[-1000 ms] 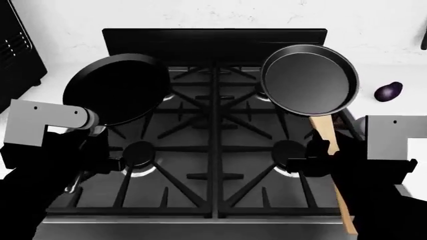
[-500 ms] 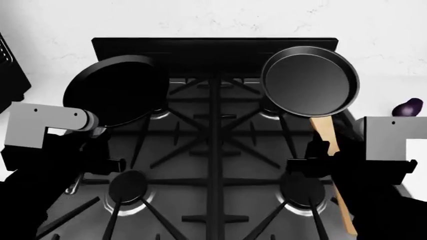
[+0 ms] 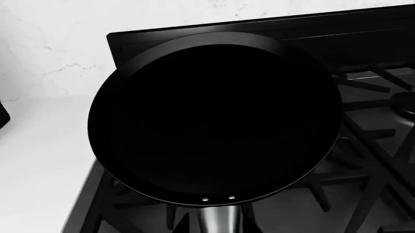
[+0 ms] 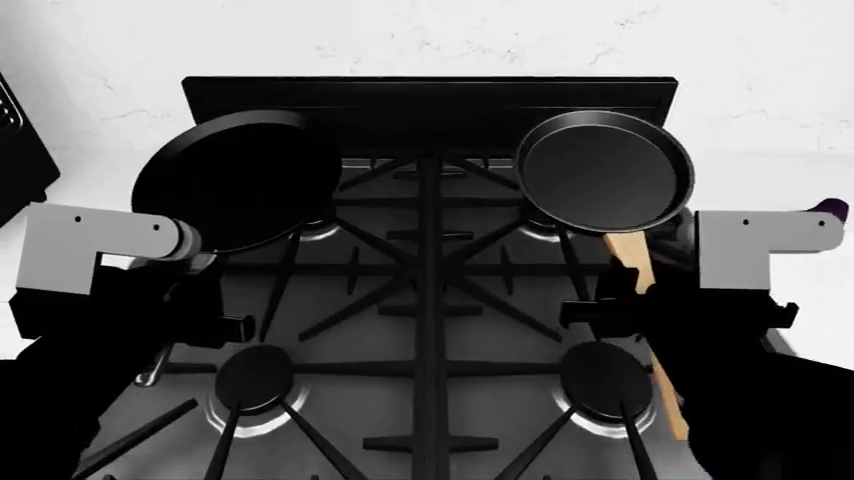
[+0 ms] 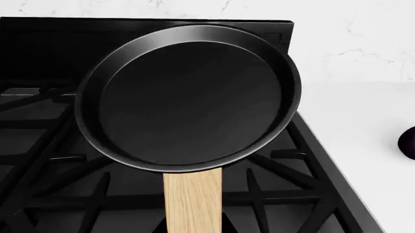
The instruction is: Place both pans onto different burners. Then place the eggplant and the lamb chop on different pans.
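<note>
Left claw (image 4: 200, 262): we grip the flat pan (image 4: 238, 178) over the stove's (image 4: 427, 300) back-left corner.
Right claw (image 4: 627, 285): we clutch the wooden-handled pan (image 4: 605, 172) over its back-right corner.
Eggplant (image 4: 833, 207): beyond the stove's right edge.

Black pans (image 4: 240, 185), one handle (image 5: 192, 199) light wood; white marbled wall (image 4: 427, 35).

White marbled wall (image 4: 427, 35) with faint grey veining behind a white countertop (image 3: 39, 145); a dark appliance (image 4: 20, 140) stands at the far left edge.
</note>
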